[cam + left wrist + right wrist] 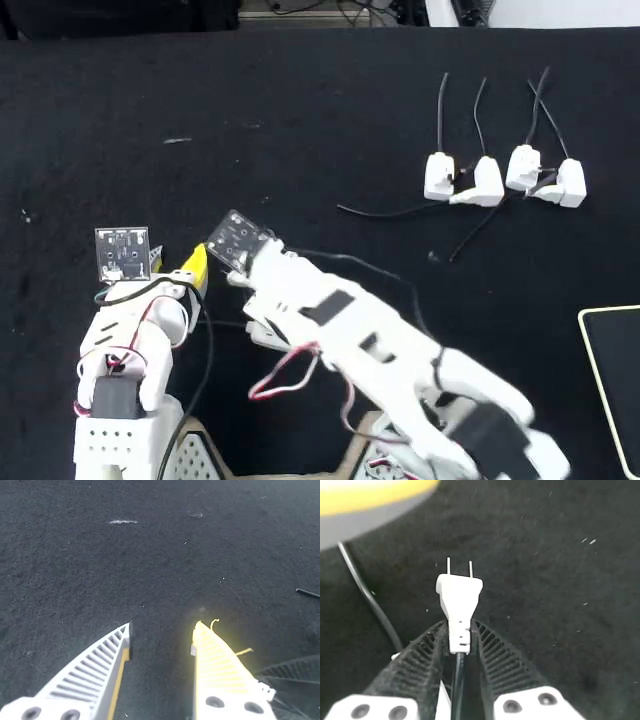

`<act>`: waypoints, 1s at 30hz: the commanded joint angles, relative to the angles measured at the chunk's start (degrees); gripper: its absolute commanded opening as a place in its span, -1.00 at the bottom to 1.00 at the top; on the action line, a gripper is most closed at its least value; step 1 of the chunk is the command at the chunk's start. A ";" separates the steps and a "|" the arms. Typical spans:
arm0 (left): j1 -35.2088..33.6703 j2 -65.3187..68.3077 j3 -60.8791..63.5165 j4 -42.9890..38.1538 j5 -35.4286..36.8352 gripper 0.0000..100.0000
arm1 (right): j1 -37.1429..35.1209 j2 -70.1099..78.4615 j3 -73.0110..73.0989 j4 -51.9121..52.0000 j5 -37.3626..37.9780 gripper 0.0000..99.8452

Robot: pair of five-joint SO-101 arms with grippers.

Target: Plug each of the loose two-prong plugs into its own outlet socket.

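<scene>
Black table (300, 100); left fingers (220, 665) spread, empty; right fingers (420, 665) clamp white plug (459, 592).

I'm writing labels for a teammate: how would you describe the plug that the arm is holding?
On the black table, find the right arm's pincer, left of centre. The white two-prong plug sticks out of it, prongs pointing away, black cord trailing back. Unlike the white pieces lying in a row at the far right, it alone is clamped.

The black bench (300, 120) carries four white corded outlet pieces (488, 182) in a row at two o'clock and a pale-rimmed dark pad (620, 370) at four o'clock.
</scene>
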 commanded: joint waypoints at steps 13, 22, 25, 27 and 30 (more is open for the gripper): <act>-3.03 -0.44 -0.57 -0.26 -0.09 -0.59 | 0.79 15.34 -20.62 10.90 -8.97 -0.86; -2.86 -0.44 -0.57 -0.26 -0.09 -0.59 | 0.88 15.52 -20.18 6.86 -9.32 -0.75; -2.86 -0.44 -0.57 -0.26 -0.09 -0.59 | 0.88 16.31 -20.44 5.54 -9.32 -0.75; -2.95 -0.44 -0.57 -0.26 -0.09 -0.59 | 0.79 18.51 -21.32 5.36 -9.32 -0.75; -3.03 -0.44 -0.57 -0.26 -0.09 -0.59 | 0.70 22.02 -25.36 8.62 -9.14 -0.74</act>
